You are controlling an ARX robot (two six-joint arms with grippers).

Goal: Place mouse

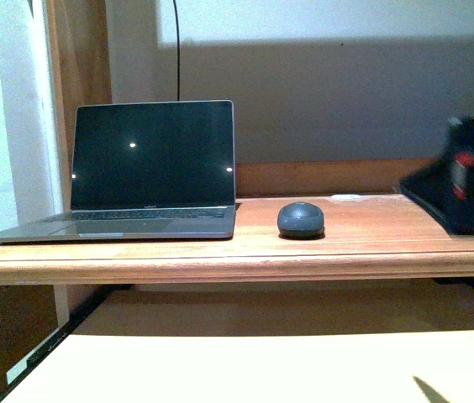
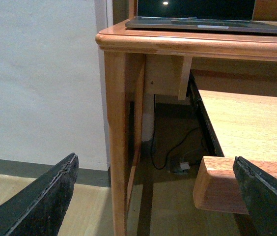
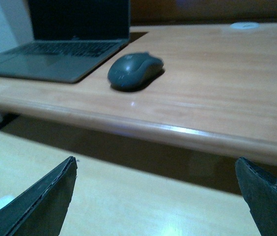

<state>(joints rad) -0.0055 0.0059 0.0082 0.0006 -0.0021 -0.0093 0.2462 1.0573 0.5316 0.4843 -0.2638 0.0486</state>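
The left pincer is low down, close to the desk leg. Its two dark fingers are spread wide apart and nothing is between them. The right pincer is wide open too, and it holds nothing. Its own camera looks past its fingers at the pale pull-out shelf and the front edge of the desk.

In the front view, the pull-out shelf fills the bottom of the frame. Above it runs the rounded front edge of the brown wooden desk. The mouse sits flat on the desk, a bit right of the middle of the frame. It is small, dark grey and round on top. Nothing touches it. Just to its left, with a little gap, is the open laptop in the middle left of the frame. Its screen is black.

At the right edge of the frame is the right arm, dark and blurry, well apart from the mouse. A small white thing lies near the back of the desk. Behind it all is the grey wall, and a thin black cord hangs down it at the top of the frame.
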